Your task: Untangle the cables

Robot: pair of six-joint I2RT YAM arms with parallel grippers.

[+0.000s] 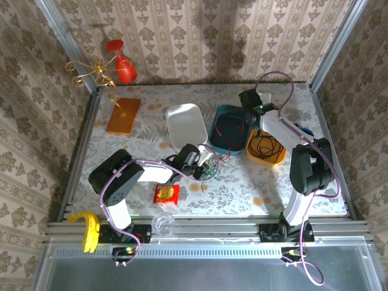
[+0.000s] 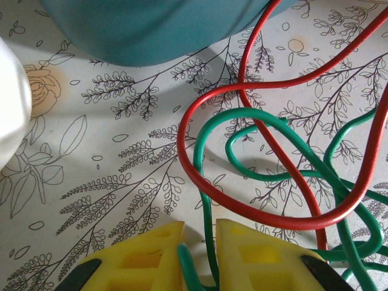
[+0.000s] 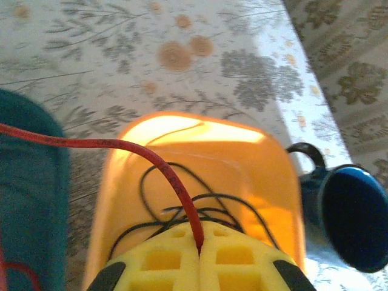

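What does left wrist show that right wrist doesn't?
Left wrist, not right wrist: the green cable looped through the red cable on the floral table, a green strand running between the left pincer's fingers, and a white object at the left edge.
Right wrist, not left wrist: an orange bowl holding the black cable, a dark blue mug beside it, and the right pincer shut on the red cable.
Both: the red cable, the teal bowl, the floral table.
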